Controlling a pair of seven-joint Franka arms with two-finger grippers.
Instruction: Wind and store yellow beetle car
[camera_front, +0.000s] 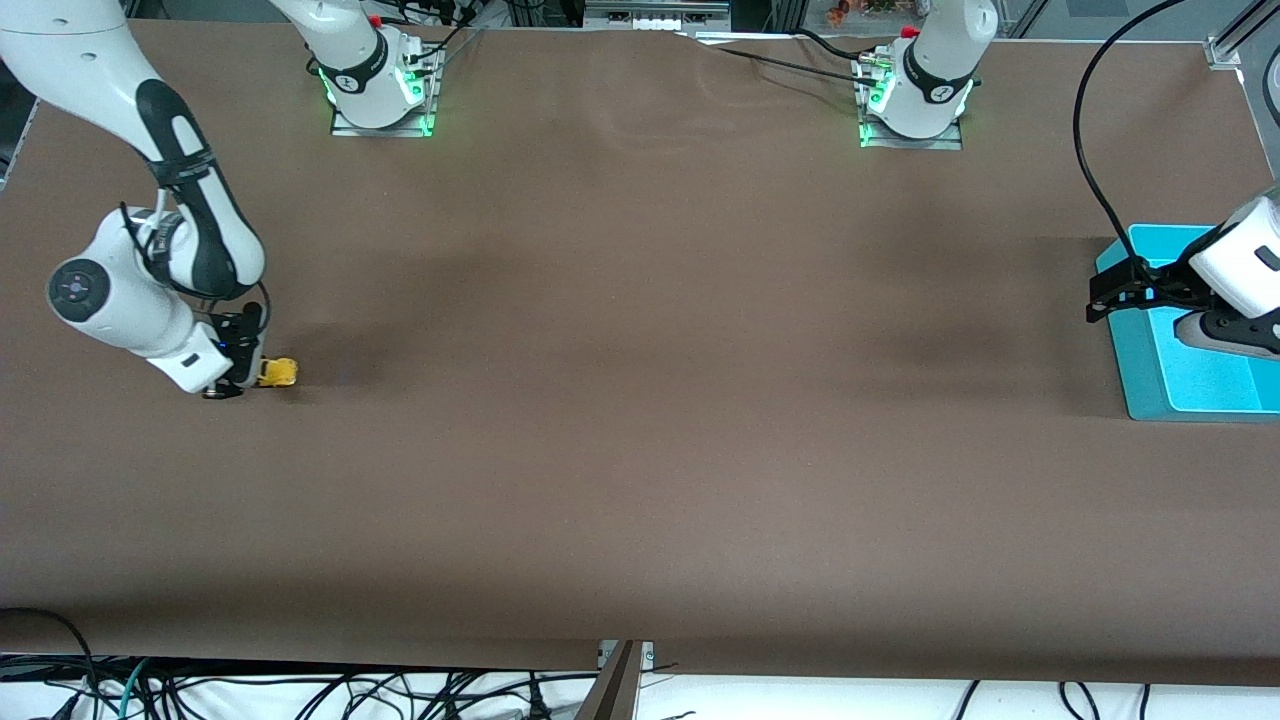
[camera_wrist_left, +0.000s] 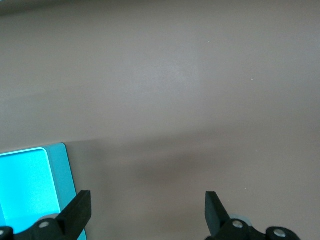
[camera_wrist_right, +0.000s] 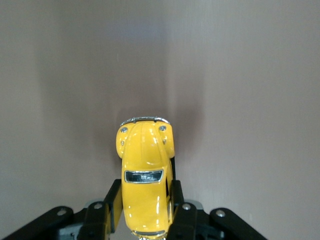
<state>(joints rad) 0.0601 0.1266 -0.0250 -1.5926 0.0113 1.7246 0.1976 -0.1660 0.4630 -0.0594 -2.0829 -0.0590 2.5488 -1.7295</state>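
Observation:
The yellow beetle car rests on the brown table near the right arm's end. My right gripper is low at the table and shut on the car's sides. In the right wrist view the car sits between the two black fingers, its nose pointing away from the gripper. My left gripper is open and empty, held over the edge of the teal tray. In the left wrist view its fingers stand wide apart over bare table beside the tray.
The teal tray lies at the left arm's end of the table. The two arm bases stand along the table's edge farthest from the front camera. Cables hang below the table's near edge.

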